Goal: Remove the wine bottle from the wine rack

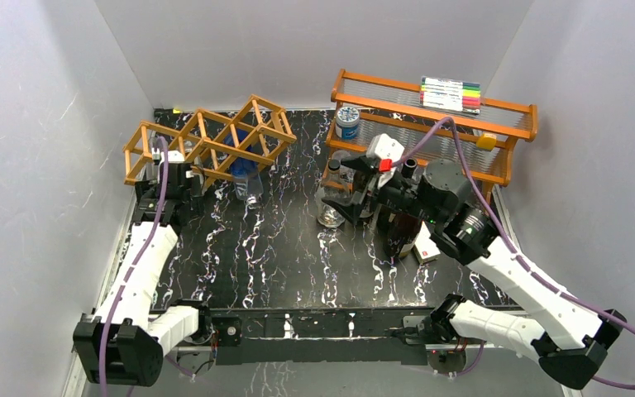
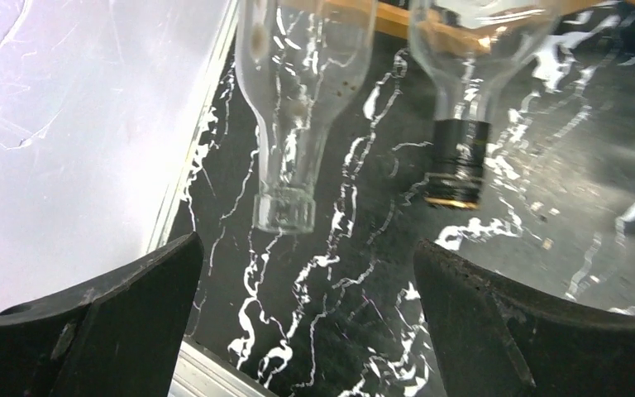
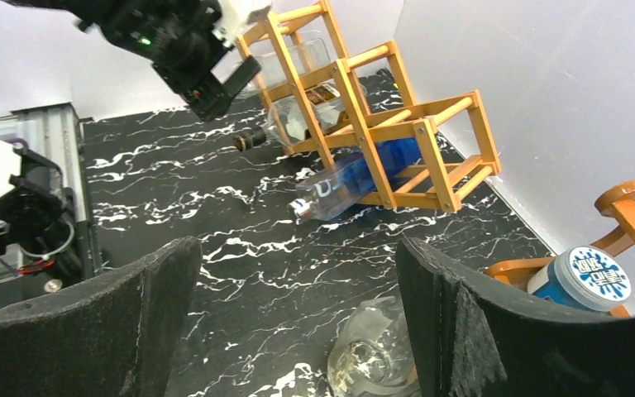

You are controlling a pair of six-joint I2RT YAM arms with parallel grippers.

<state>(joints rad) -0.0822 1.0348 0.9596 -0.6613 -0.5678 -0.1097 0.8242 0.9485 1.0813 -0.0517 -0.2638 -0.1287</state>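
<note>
Both hands are spread wide with nothing in them. The left hand (image 2: 306, 265) is the one lined up for this. The wine bottle (image 2: 457, 161) lies in the wine rack (image 3: 427, 157), and its black-foiled neck pokes out just ahead of that hand, off toward one finger rather than centred between them. A second clear bottle (image 2: 285, 165) with a bare open mouth sticks out ahead of the other finger, so it's easy to grab the wrong one.

Handling-wise it's clear glass: stiff, slick and breakable. It looks empty to me, so probably not that heavy, with most of the weight back in the body. I'd take it by the neck, since that's the only part clear of the sticks, and the foil should grip better than bare glass. Pull straight along the bottle's length, because that skinny rack looks light enough to drag along.

As for writing, there's a dark label on the bottle's body, but I can't read it. The white-lidded blue jar (image 3: 591, 277) beside the right hand (image 3: 298, 256) has blue lettering that's too small to make out.
</note>
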